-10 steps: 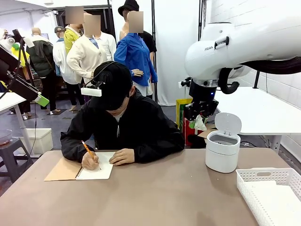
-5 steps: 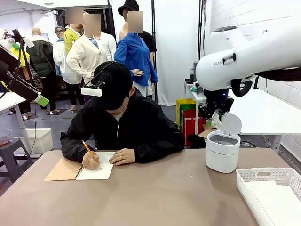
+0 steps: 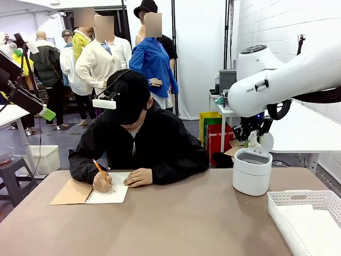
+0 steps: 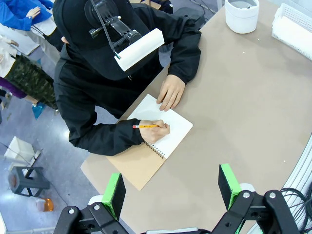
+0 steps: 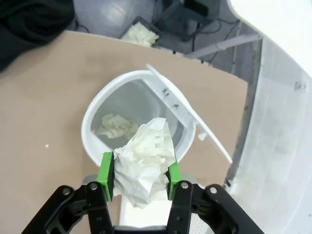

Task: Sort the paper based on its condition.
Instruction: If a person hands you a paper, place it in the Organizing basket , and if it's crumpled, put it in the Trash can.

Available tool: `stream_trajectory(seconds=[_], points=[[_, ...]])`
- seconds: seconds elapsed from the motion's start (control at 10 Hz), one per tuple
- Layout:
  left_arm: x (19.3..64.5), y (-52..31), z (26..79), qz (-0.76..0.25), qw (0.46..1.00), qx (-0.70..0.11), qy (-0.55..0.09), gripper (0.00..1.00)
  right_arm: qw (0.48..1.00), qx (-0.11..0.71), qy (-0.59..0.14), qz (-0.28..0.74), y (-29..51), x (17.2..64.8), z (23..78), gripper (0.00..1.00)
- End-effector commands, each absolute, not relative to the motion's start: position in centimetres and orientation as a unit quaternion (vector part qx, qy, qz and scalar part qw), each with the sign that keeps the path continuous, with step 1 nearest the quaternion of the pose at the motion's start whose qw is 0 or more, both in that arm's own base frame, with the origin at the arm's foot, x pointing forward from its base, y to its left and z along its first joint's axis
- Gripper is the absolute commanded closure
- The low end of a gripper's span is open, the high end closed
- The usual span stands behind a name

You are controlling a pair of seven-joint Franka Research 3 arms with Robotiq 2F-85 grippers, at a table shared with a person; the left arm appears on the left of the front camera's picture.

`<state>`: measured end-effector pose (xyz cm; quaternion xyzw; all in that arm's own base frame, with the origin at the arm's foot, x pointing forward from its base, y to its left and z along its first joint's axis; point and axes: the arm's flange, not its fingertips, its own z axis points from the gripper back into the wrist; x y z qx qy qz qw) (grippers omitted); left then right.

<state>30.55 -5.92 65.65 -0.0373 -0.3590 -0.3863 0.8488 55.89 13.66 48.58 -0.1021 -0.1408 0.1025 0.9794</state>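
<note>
Crumpled paper lump (image 5: 144,156): pinched in right pincer (image 5: 139,168) directly above open white bin (image 5: 92,122), another crumpled scrap (image 5: 114,127) lying inside it; drop apparently pending; left pincer (image 4: 170,187) spread, empty, far from bin.

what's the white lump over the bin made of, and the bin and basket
The lump: looks like thin matte white paper, going by its sharp creases and wrinkles. The bin: probably smooth, slightly glossy white plastic, moulded with a hinged lid. The basket: likely rigid white plastic, with moulded slotted walls.
</note>
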Motion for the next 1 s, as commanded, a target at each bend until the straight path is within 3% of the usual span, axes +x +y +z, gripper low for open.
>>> stream_trajectory(seconds=[0.0, 0.2, 0.5, 0.9], points=[[30.55, -5.93, 65.68, -0.387, 0.849, -0.038, -0.359, 0.0, 0.975, -0.122, -0.161, 0.087, 14.04, 56.39, 48.36, 0.49], [30.55, -5.93, 65.68, -0.387, 0.849, -0.038, -0.359, 0.0, 0.977, -0.115, -0.154, 0.09, 14.1, 56.4, 47.98, 0.49], [30.55, -5.93, 65.68, -0.387, 0.849, -0.038, -0.359, 0.0, 0.978, -0.111, -0.153, 0.089, 14.31, 56.15, 48.06, 0.0], [30.55, -5.93, 65.68, -0.387, 0.849, -0.038, -0.359, 0.0, 0.978, -0.109, -0.152, 0.094, 14.47, 56.1, 47.9, 0.0]])
